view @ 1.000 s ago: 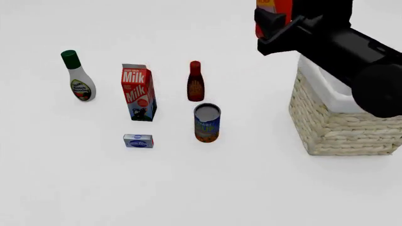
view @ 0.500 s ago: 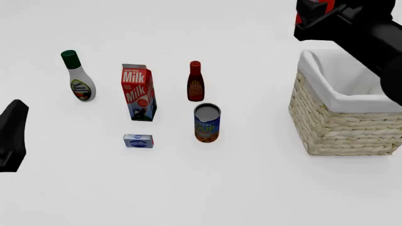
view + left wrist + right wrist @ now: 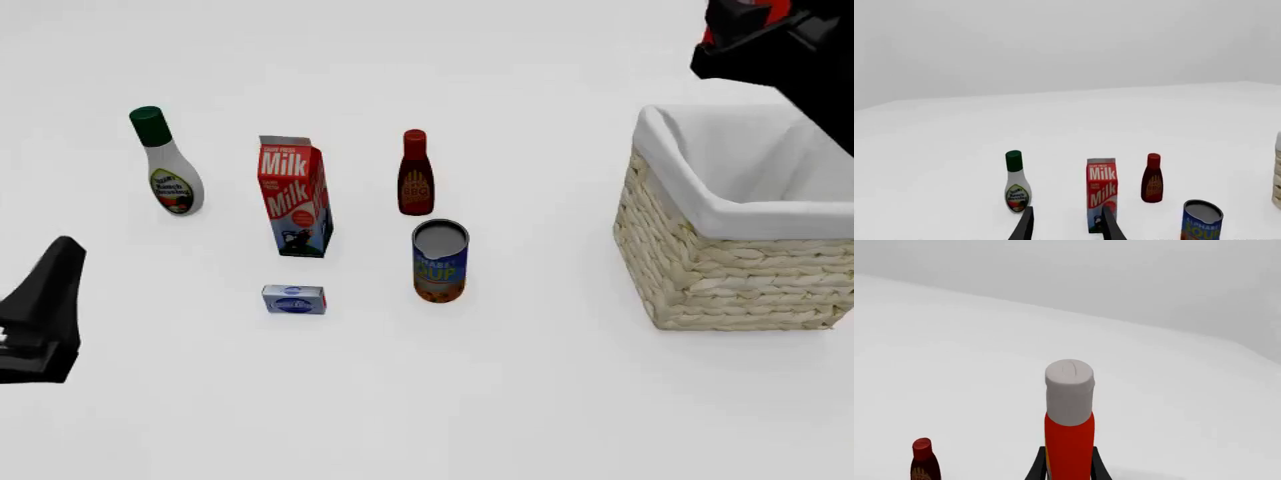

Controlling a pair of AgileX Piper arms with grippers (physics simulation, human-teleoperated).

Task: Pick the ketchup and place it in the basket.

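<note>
Since a second ago, the right arm has swung from left of the basket [image 3: 727,260] toward the frame's top right corner, carrying the ketchup [image 3: 1069,425] with it, and the left gripper [image 3: 1066,227] has come into the front view at the lower left edge. Now the right gripper [image 3: 1069,467] clasps the ketchup low on its red body, upright, whitish cap on top. From the front only a sliver of red shows at the very top right, above the basket's far side (most of it is cut off by the frame). The left gripper is empty, its fingers parted, hanging low and well short of the milk carton [image 3: 295,197].

Judged from here, the main risk is releasing too early or off-centre: the bottle looks to sit near or beyond the far rim, so it could strike the white lining's edge and topple outside. A drop from this height could also bounce it out or tip the basket.
</note>
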